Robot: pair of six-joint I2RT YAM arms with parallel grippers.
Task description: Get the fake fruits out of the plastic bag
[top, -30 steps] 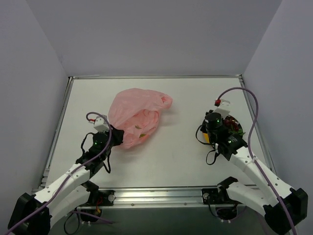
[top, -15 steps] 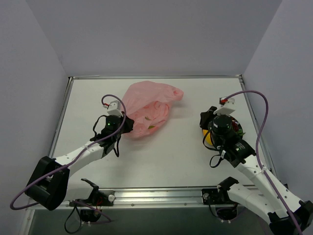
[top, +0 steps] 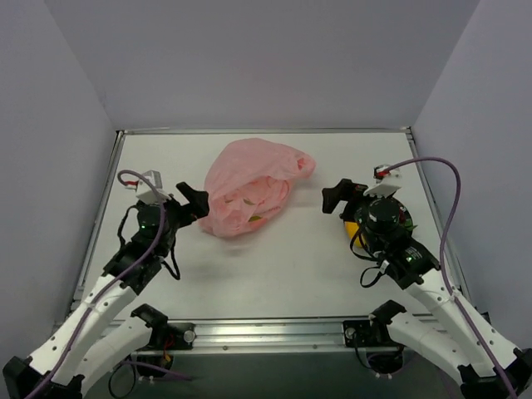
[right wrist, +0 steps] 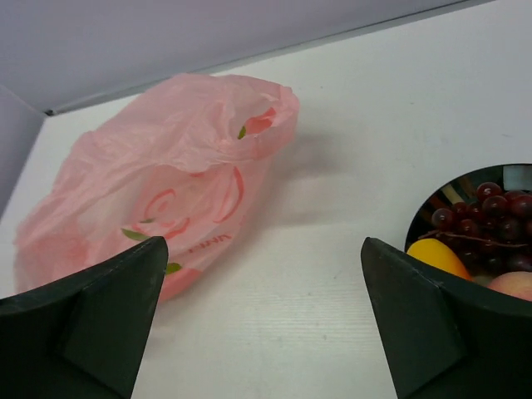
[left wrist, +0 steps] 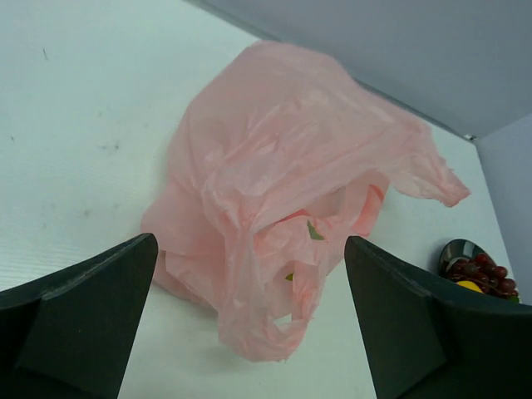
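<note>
The pink plastic bag [top: 253, 187] lies crumpled mid-table, red and green shapes showing through it; whether they are print or fruit I cannot tell. My left gripper [top: 191, 208] stands open just left of the bag. In the left wrist view the bag [left wrist: 291, 191] lies ahead of the gripper [left wrist: 249, 249], ungripped. My right gripper [top: 339, 208] is open to the bag's right, facing it. In the right wrist view that gripper [right wrist: 264, 245] holds nothing, with the bag [right wrist: 166, 183] ahead. Fake fruits lie on a dark plate [right wrist: 465, 179]: purple grapes [right wrist: 486, 212], a yellow fruit [right wrist: 436, 256], a pinkish fruit [right wrist: 511, 287].
The plate [top: 405, 218] sits at the table's right side, mostly hidden under the right arm. Grey walls enclose the white table [top: 291, 266] on three sides. Purple cables loop above both wrists.
Both grippers have opened. The left one let go of the bag and drew back to the left. The right one turned towards the bag. The bag stays where it was half a second ago.
</note>
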